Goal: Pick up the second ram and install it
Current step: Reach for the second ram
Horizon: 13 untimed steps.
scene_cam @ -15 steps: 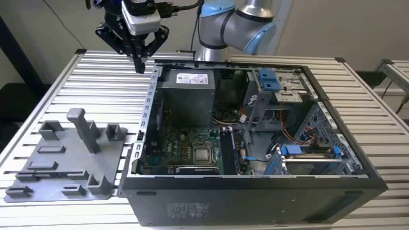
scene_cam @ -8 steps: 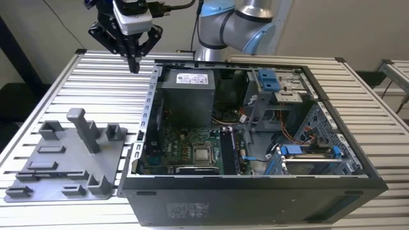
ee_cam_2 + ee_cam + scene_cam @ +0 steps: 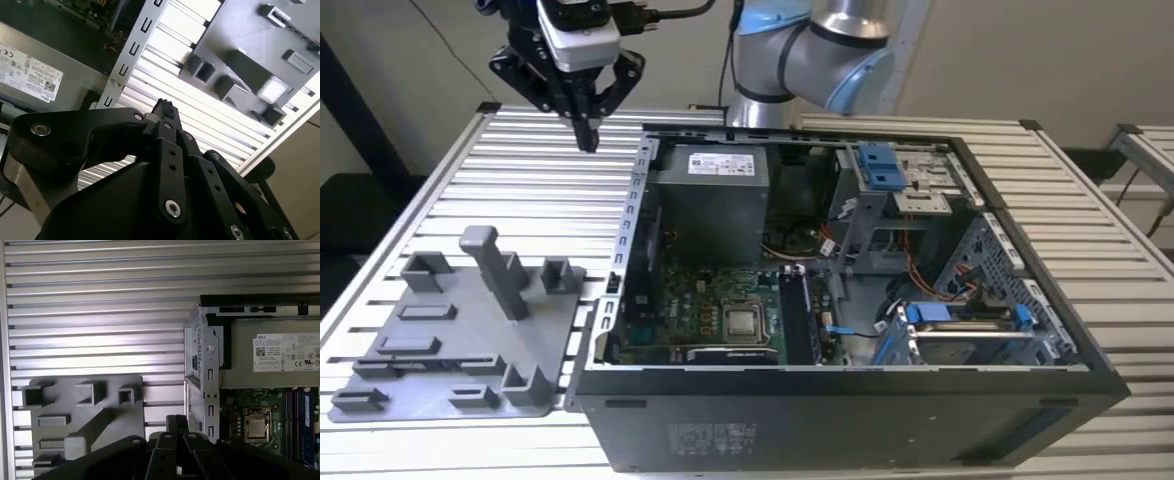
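While the gripper (image 3: 591,138) hangs high over the slatted tabletop (image 3: 520,200), its fingers are drawn together, nothing seen between them; it sits just off the case (image 3: 854,425) at the far corner, on the exterior view's left; grey tray (image 3: 400,335) lies beside the case, well below the gripper; a dark narrow ram (image 3: 791,312) stands on edge in the board, just beside the CPU (image 3: 744,322); whether first or second, cannot tell.
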Tool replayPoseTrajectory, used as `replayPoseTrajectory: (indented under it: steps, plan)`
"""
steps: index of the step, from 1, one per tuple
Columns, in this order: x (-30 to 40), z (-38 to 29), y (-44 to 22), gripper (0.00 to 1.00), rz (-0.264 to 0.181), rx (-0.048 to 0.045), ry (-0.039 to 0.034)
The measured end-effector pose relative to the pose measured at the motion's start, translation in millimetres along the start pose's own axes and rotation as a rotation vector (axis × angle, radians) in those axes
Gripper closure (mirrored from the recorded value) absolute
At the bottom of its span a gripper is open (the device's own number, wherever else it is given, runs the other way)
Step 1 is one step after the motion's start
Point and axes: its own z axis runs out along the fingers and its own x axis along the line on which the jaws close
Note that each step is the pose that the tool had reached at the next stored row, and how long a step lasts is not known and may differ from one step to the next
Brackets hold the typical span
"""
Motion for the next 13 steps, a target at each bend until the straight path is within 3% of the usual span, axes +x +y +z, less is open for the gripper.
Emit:
replayPoseTrajectory:
  steps: [13]
  plan:
    - [25.1, 0.2, 1.0, 0.89, -0.02, 0.0, 0.001]
